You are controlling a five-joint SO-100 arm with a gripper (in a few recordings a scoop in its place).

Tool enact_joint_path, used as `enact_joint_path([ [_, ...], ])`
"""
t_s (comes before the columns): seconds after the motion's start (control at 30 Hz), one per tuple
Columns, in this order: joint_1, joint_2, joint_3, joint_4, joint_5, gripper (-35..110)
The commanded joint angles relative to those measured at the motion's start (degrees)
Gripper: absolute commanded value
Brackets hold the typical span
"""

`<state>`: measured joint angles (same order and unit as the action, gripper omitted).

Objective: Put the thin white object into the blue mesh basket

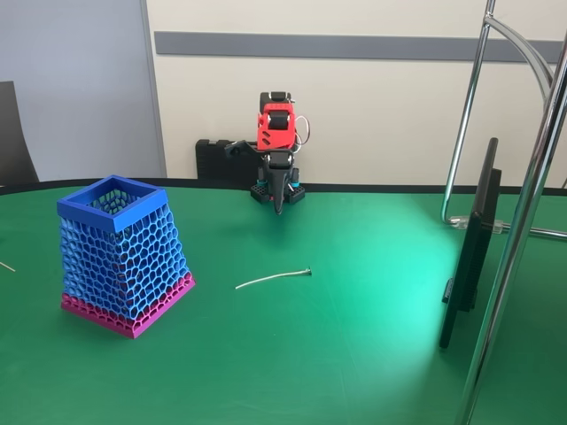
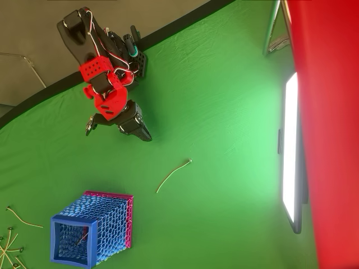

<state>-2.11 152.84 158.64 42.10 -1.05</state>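
Your fingers (image 1: 280, 209) hang folded by the surface's far edge, seemingly closed and empty. The thin white object (image 1: 273, 278) lies mid-surface, toward the near edge from them, its length crosswise, the blue mesh basket (image 1: 122, 257) leftward.

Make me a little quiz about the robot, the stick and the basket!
1. True or false: the white stick lies on the green table, outside the blue basket.
2. In the fixed view, the stick lies to which side of the basket? A) left B) right
3. What touches the stick besides the table?

Key:
1. True.
2. B.
3. Nothing; the gripper hangs near the arm's base, far from it.
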Motion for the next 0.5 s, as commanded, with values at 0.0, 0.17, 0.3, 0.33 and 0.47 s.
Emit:
enact_joint_path([
  [0.0,-0.4,-5.2,-5.7,-0.5,0.1,1],
  [0.17,-0.9,-14.0,-12.5,0.5,-1.8,1],
  [0.3,-1.3,-21.4,-18.1,1.2,-3.0,1],
  [0.33,-1.3,-23.1,-19.7,1.5,-3.2,1],
  [0.47,-1.4,-29.9,-26.2,2.9,-3.9,1],
])
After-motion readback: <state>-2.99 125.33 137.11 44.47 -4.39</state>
